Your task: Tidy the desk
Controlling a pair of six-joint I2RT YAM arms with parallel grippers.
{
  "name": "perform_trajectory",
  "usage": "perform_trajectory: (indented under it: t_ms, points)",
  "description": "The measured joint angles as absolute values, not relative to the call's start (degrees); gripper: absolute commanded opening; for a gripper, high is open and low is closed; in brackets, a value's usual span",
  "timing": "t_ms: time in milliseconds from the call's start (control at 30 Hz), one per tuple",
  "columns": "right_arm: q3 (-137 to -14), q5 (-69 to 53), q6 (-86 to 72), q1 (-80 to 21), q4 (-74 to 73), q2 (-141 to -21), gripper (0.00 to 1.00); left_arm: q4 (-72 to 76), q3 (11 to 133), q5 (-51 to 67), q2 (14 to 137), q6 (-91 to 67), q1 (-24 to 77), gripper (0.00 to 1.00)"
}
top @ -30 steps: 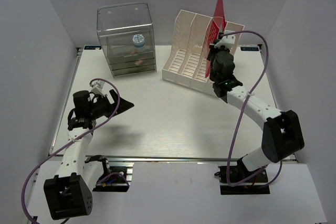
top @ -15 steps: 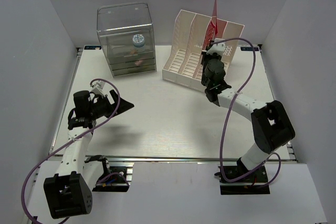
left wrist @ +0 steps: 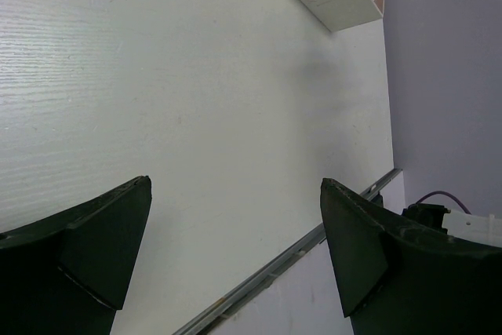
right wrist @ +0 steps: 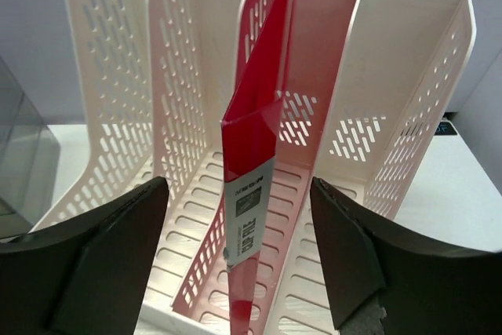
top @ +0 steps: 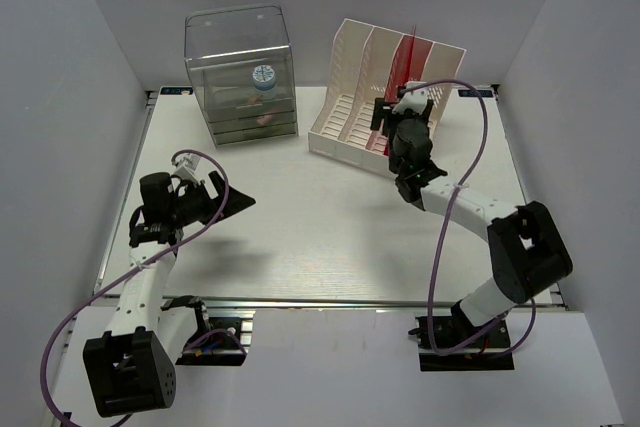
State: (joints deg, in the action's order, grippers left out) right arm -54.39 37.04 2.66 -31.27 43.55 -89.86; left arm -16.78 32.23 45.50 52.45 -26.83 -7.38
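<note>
The desk (top: 330, 237), a large white tabletop with silver rail edges, is filling the middle of the overhead view and carrying everything else. A white slotted file rack (top: 345, 117) is standing at the desk's far edge, right of centre. A red folder (right wrist: 255, 147) is standing upright in one of the rack's inner slots, its top rising above the rack walls. The right gripper (right wrist: 239, 182) is hovering just in front of the rack, facing into it. Its two dark fingers (right wrist: 102, 256) are spreading wide open on either side of the folder's near edge, with a gap showing on both sides, so they are gripping nothing. A clear plastic drawer box (top: 240, 57) is sitting to the left of the rack, apart from it, with a small round blue-and-white item (top: 263, 77) inside. The left gripper (top: 235, 202) is hanging well to the left of the rack and nearer the arm bases. Its fingers (left wrist: 102, 233) are also parting widely over bare desk, holding nothing.
</note>
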Motion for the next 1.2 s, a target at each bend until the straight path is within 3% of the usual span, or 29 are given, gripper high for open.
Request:
perform_trajectory:
  t_ms: [200,267,300,333,367,500,533,600,633,1000,1200]
  points:
    - [-54.3,32.0,3.1,-31.2,34.9,-80.7,0.73,-17.8,33.2,45.5,52.4,-26.7,-7.4,0.97]
    - [-54.1,25.9,4.2,-30.9,29.4,-75.1,0.59,-18.0,33.7,45.5,52.4,-26.7,-7.4,0.97]
    - [-54.2,20.6,5.4,-30.6,26.1,-72.4,0.47,-17.9,33.8,45.6,52.4,-26.6,-7.4,0.97]
    - [-54.5,14.4,7.0,-30.2,21.7,-69.5,0.20,-17.8,33.8,45.6,52.3,-26.6,-7.4,0.97]
    - [-55.0,8.4,8.5,-29.9,17.3,-67.0,0.03,-17.7,33.8,45.6,52.3,-26.5,-7.3,0.97]
    - [-56.6,-12.7,12.7,-29.8,0.0,-61.5,0.00,-17.3,33.8,45.6,51.8,-25.8,-7.0,0.97]
    - [-56.3,-16.4,13.5,-29.8,-3.7,-61.0,0.27,-17.1,33.8,45.5,51.5,-25.5,-7.0,0.97]
    - [-54.5,-20.6,14.4,-29.4,-8.9,-60.1,0.56,-16.1,33.7,45.3,50.6,-25.1,-6.9,0.97]
    - [-52.9,-21.7,14.8,-29.0,-10.9,-59.4,0.88,-15.5,33.6,45.0,50.0,-24.8,-6.9,0.97]
    - [-32.1,-15.0,9.0,-24.4,-10.2,-44.1,0.89,-11.7,28.8,40.7,46.1,-21.6,-6.9,0.98]
    - [-27.7,-9.7,7.6,-22.4,-7.0,-39.3,0.89,-11.7,28.5,39.2,44.6,-20.9,-6.9,0.98]
